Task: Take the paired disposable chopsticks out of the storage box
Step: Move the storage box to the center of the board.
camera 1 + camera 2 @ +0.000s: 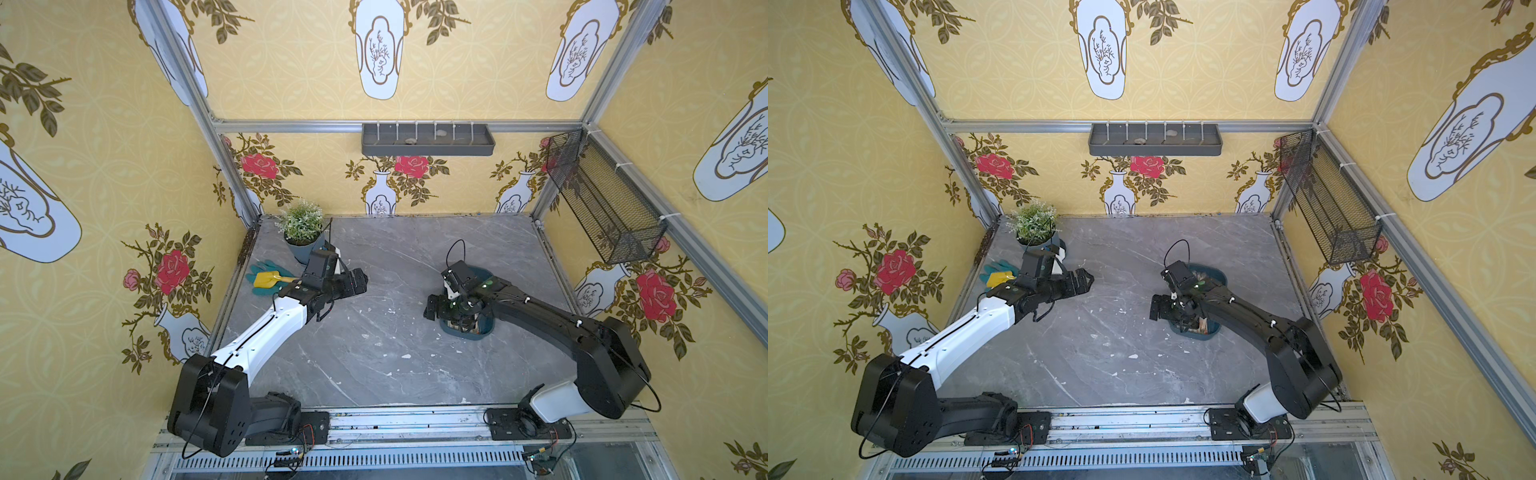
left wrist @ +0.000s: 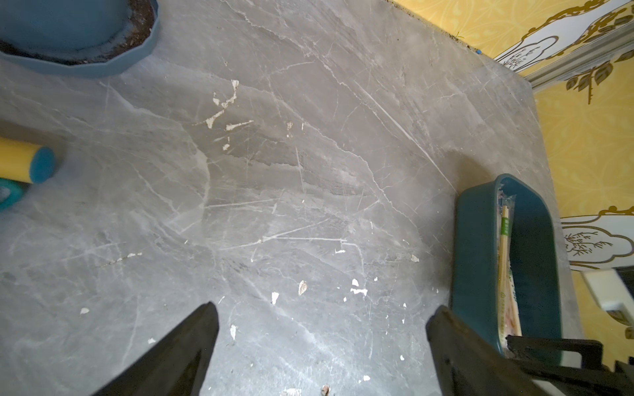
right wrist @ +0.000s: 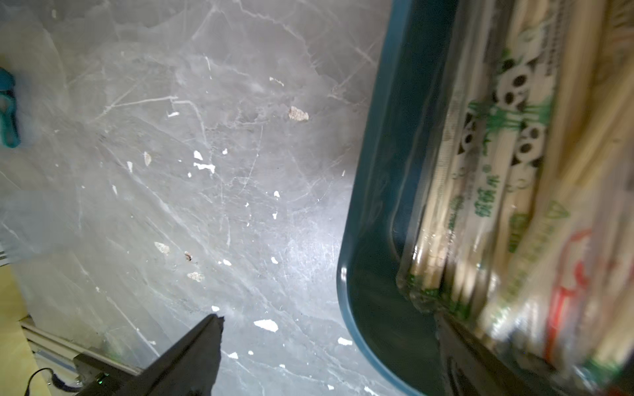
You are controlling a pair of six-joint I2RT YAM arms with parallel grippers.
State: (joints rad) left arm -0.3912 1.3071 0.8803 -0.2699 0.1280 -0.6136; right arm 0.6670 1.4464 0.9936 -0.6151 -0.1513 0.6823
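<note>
Your left arm [image 1: 282, 324] wears a white forearm shell between matte black joint housings, with a thin black cable [image 1: 249, 334] traced along it. Your right arm [image 1: 536, 309] is black along the forearm, dotted with small white cable clips [image 1: 527, 299], and white only near its base. The left gripper [image 2: 326, 307] and right gripper [image 3: 329, 316] both carry black, tapered wedge fingers.

Bright, even light, soft shadows — top views bow at edges (wide lens); the paired disposable chopsticks [image 3: 507, 178] blur.
</note>
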